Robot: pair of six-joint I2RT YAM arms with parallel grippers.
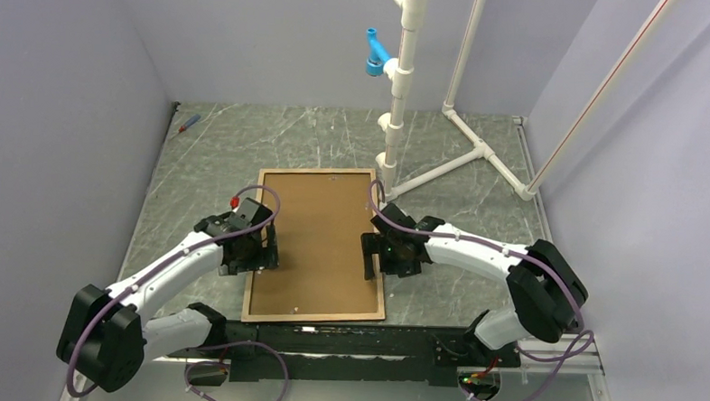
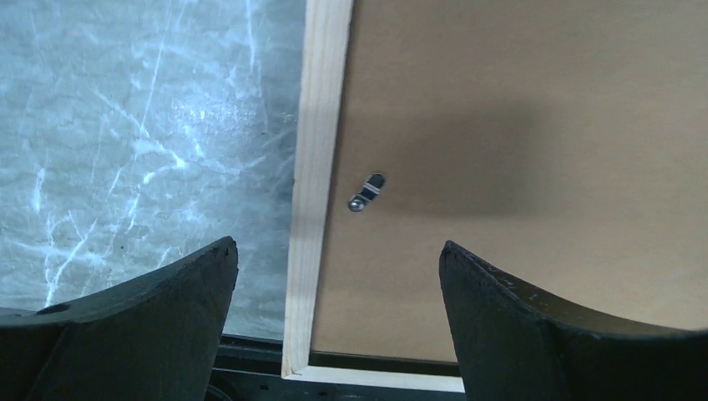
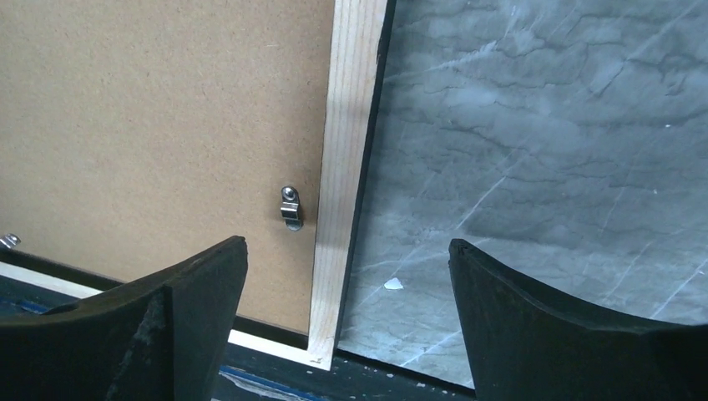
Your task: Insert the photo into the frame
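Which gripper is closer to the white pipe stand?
Right. The right gripper sits over the frame's right rail, just in front of the white pipe stand; the left gripper is across the frame, over its left rail.

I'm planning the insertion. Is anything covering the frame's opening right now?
Yes. A brown backing board fills the frame, its small metal clips turned clear of the side rails. The open left gripper and right gripper hover above those rails, nothing between.
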